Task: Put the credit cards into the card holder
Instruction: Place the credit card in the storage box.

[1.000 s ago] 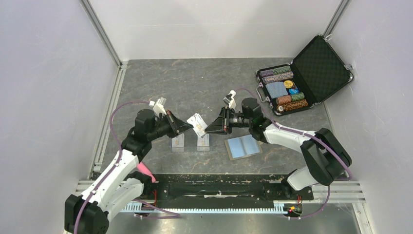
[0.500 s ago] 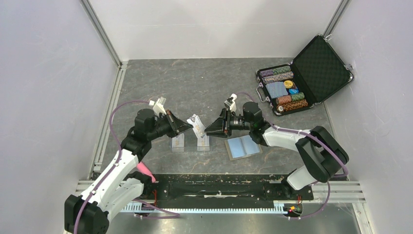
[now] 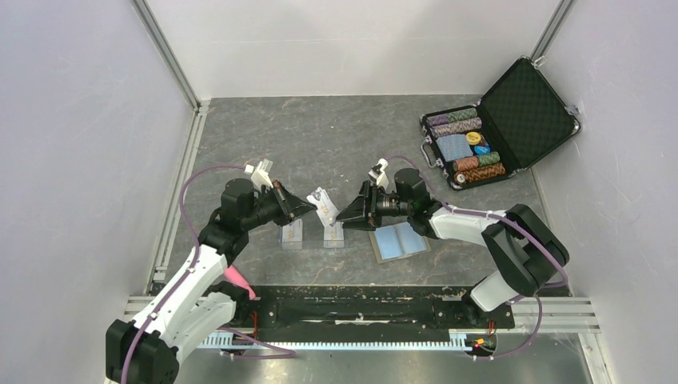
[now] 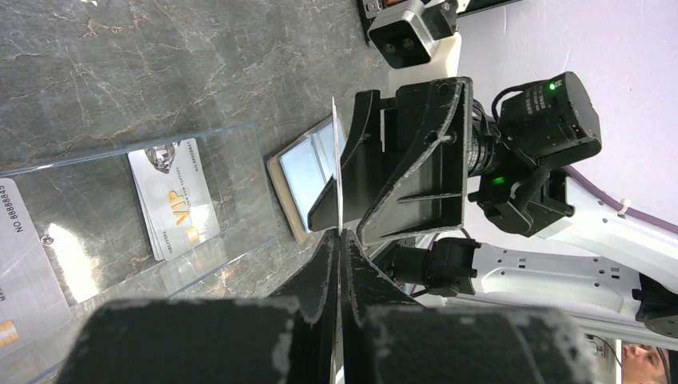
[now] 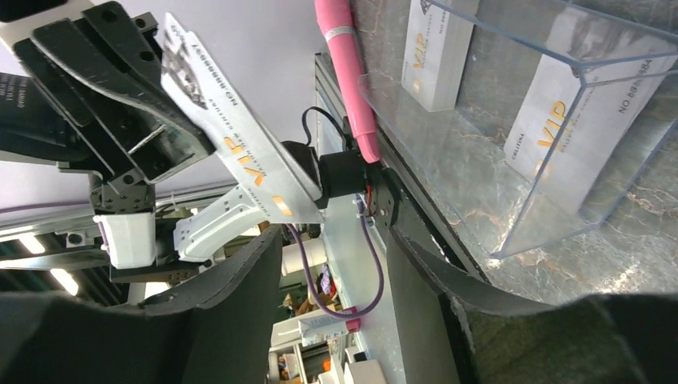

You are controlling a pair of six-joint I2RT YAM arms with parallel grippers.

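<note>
At least two whitish credit cards (image 3: 323,206) with gold VIP lettering (image 5: 232,144) are held in the air, and my left gripper (image 3: 310,208) is shut on their near end (image 4: 340,236). The cards show edge-on (image 4: 337,160) in the left wrist view. My right gripper (image 3: 344,214) faces them from the right with its jaws open (image 5: 332,232); the cards' free end reaches their mouth, untouched. The card holder (image 3: 399,240) lies open on the table, pale blue pockets up, below the right wrist. More cards (image 4: 174,200) stand in clear cases.
Two clear plastic cases (image 3: 293,234) (image 3: 334,234) with VIP cards stand under the grippers. A black poker-chip case (image 3: 496,128) lies open at the back right. A pink tool (image 5: 348,72) lies by the front rail near the left arm's base.
My right gripper has opened off the credit cards and its wrist has shifted slightly. The left gripper keeps the cards in the same place.
</note>
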